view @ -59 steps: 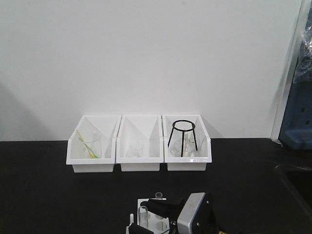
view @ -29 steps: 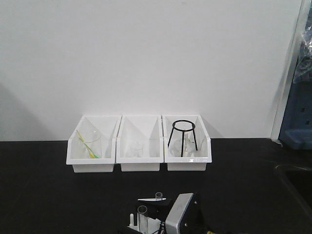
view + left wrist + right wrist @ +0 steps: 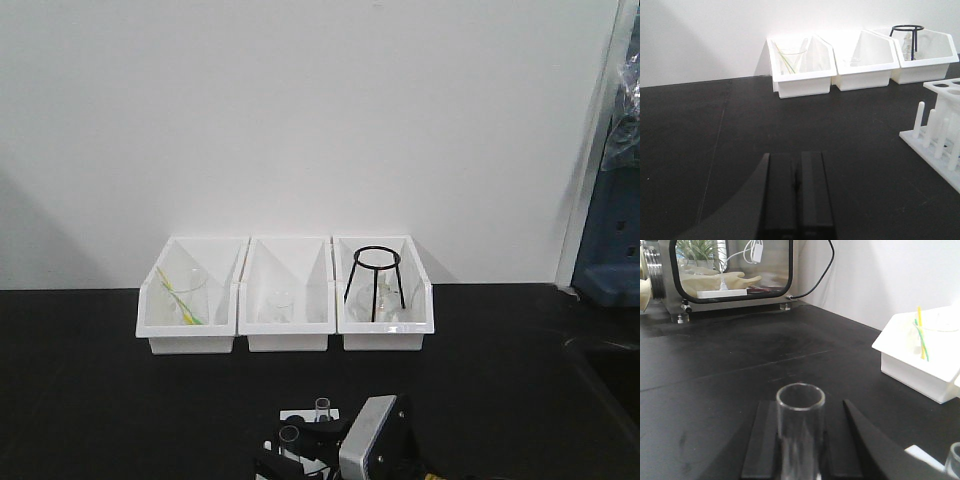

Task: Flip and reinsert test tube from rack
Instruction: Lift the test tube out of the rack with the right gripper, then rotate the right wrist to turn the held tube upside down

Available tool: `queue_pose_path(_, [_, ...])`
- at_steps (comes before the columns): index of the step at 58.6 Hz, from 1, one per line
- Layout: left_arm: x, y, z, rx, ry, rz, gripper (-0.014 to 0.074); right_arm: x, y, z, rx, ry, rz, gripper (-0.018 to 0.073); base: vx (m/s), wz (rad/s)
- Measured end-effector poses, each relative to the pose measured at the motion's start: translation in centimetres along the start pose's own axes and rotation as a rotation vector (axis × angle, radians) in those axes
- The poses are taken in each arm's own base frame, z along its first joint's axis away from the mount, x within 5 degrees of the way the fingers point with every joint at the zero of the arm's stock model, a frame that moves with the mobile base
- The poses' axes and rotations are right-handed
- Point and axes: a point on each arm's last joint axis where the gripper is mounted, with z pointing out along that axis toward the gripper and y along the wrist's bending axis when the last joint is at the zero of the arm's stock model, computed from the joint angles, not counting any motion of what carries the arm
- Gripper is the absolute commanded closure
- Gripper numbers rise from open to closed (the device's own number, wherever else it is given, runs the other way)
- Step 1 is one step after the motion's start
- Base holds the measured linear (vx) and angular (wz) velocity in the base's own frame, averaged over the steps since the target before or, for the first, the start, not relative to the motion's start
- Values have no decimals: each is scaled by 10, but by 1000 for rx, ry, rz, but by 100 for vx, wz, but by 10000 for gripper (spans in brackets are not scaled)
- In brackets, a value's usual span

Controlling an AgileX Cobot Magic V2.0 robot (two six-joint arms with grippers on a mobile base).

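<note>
The right gripper (image 3: 807, 405) clasps the test tube (image 3: 800, 412) between its two black fingers (image 3: 760, 440), and the clear tube stands mouth-up (its lower end runs out of frame, so whether it sits in a hole cannot be told). In the front view the tube is at the near edge of the black table (image 3: 100, 400), over the near left part of the rack (image 3: 295, 413), where a second tube (image 3: 323, 405) stands in a hole. The left gripper (image 3: 796, 165) hovers low over bare table to the left of the rack, its fingers pressed together on nothing. Three white bins (image 3: 287, 340) line the far wall, with yellow-green straws (image 3: 180, 297) in the left one and a black wire stand (image 3: 375, 283) in the right.
</note>
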Motion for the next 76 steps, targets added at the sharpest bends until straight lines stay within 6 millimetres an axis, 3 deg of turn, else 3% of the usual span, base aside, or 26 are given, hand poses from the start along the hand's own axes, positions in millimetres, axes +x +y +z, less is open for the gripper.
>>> queue_pose_path(7, [0, 0, 0, 0, 0, 0, 602, -3, 0, 0, 2, -1, -5, 575, 0, 0])
queue_pose_path(14, [0, 0, 0, 0, 0, 0, 602, -23, 0, -4, 17, -44, -34, 574, 0, 0])
queue_pose_path(37, [0, 0, 0, 0, 0, 0, 602, -166, -3, -30, 168, -194, -237, 573, 0, 0])
queue_pose_path(44, [0, 0, 0, 0, 0, 0, 602, -183, -2, -38, 203, -46, -622, 573, 0, 0])
queue_pose_path(54, [0, 0, 0, 0, 0, 0, 602, -171, -1, -42, 74, 231, -1467, 571, 0, 0])
queue_pose_path(59, [0, 0, 0, 0, 0, 0, 602, -167, -3, -43, 32, 293, -1636, 570, 0, 0])
queue_pose_path(64, [0, 0, 0, 0, 0, 0, 602, -167, -4, -43, 36, 297, -1639, 570, 0, 0])
queue_pose_path(69, [0, 0, 0, 0, 0, 0, 602, -170, -5, -43, 93, 276, -1492, 570, 0, 0])
queue_pose_path(72, [0, 0, 0, 0, 0, 0, 602, -173, -6, -43, 154, 232, -1302, 570, 0, 0])
queue_pose_path(76, [0, 0, 0, 0, 0, 0, 602, -181, -10, -43, 262, 131, -904, 570, 0, 0])
